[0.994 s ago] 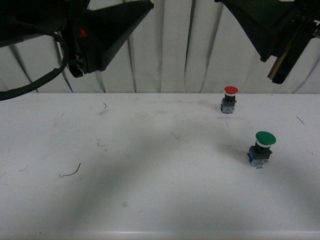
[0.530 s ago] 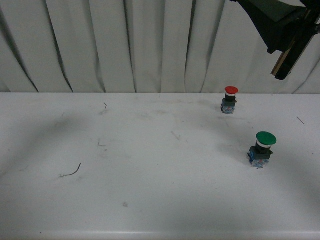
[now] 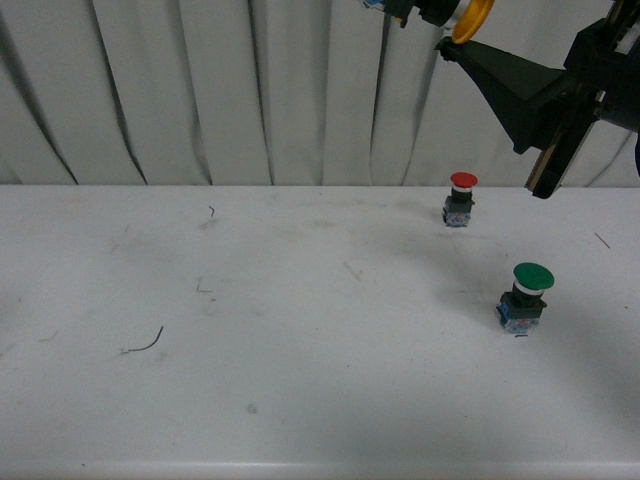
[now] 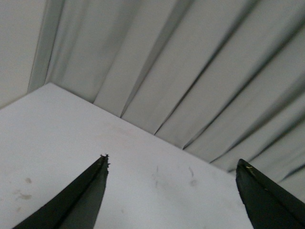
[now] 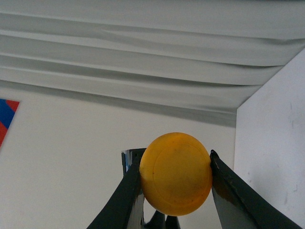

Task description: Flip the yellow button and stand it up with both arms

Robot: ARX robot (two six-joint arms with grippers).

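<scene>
**Yellow button aloft in right claw**

The white worktop (image 3: 300, 350) lies below a pleated curtain (image 3: 250, 90). The right claw (image 5: 173, 160) grips the yellow button (image 5: 176, 174) by its cap, high above the worktop. The left claw (image 4: 171, 167) is spread wide. The green-capped button (image 3: 525, 297) and the red-capped button (image 3: 459, 198) stand upright, apart.

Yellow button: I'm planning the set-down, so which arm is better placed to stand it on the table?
Right, I'd say. The right pincer grips the yellow button by its cap, high above the table. The left pincer is open and empty, out of the front view.
</scene>
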